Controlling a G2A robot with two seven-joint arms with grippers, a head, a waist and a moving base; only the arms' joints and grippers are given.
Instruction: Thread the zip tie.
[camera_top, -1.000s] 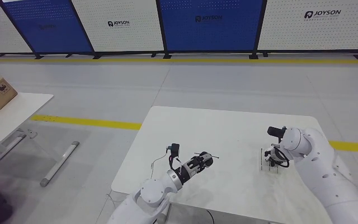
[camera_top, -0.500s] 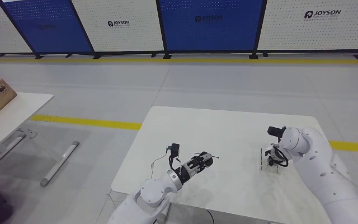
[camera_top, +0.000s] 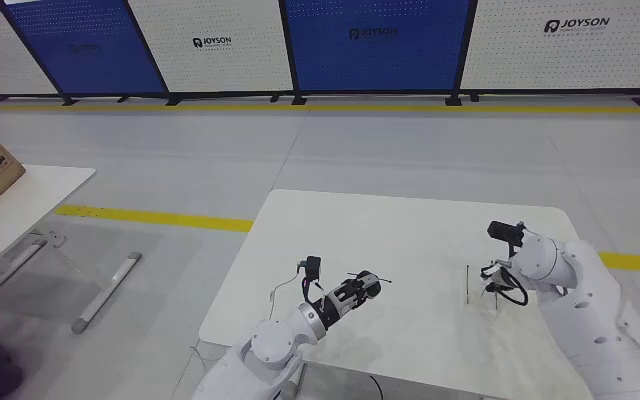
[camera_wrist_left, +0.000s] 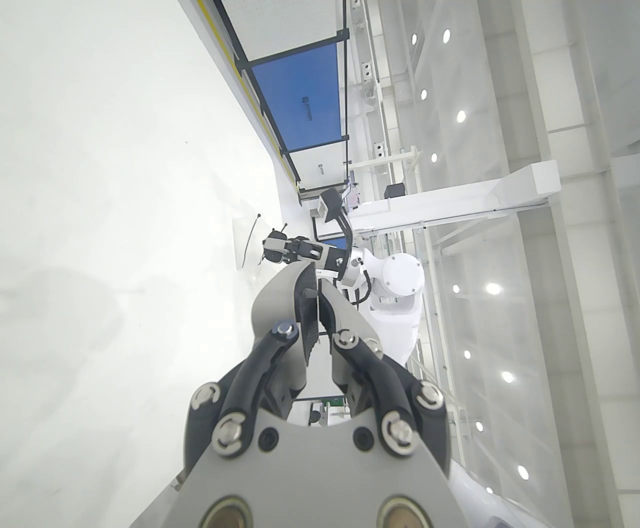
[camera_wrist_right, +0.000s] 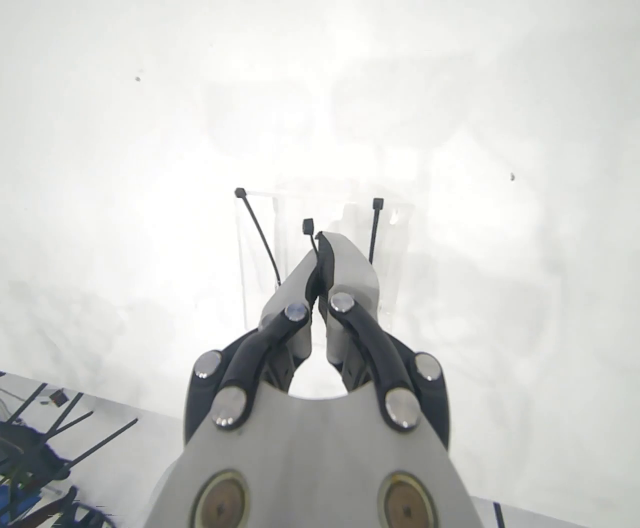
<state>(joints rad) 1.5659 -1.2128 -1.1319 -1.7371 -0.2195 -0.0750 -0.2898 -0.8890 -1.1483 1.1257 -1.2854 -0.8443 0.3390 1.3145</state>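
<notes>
My left gripper (camera_top: 367, 283) hovers over the table's front middle, shut on a thin black zip tie (camera_top: 384, 279) whose strip runs between the pads (camera_wrist_left: 317, 300). My right gripper (camera_wrist_right: 320, 245) is at the table's right side (camera_top: 496, 291), shut on a second black zip tie (camera_wrist_right: 309, 227) just below its square head. Just ahead of it stands a clear acrylic holder (camera_wrist_right: 400, 260) with two more zip ties, one leaning (camera_wrist_right: 257, 230) and one upright (camera_wrist_right: 375, 225). The left wrist view shows that holder (camera_wrist_left: 237, 235) and the right gripper (camera_wrist_left: 275, 248) far off.
Dark clutter lies beyond the table's edge near the right arm. The white table (camera_top: 400, 230) is bare between the two arms. A second white table (camera_top: 40, 195) stands far left, across the floor.
The right gripper has risen a little by the clear holder, shut on a zip tie. A tie left in the holder is now uncovered. The left arm has kept still.
</notes>
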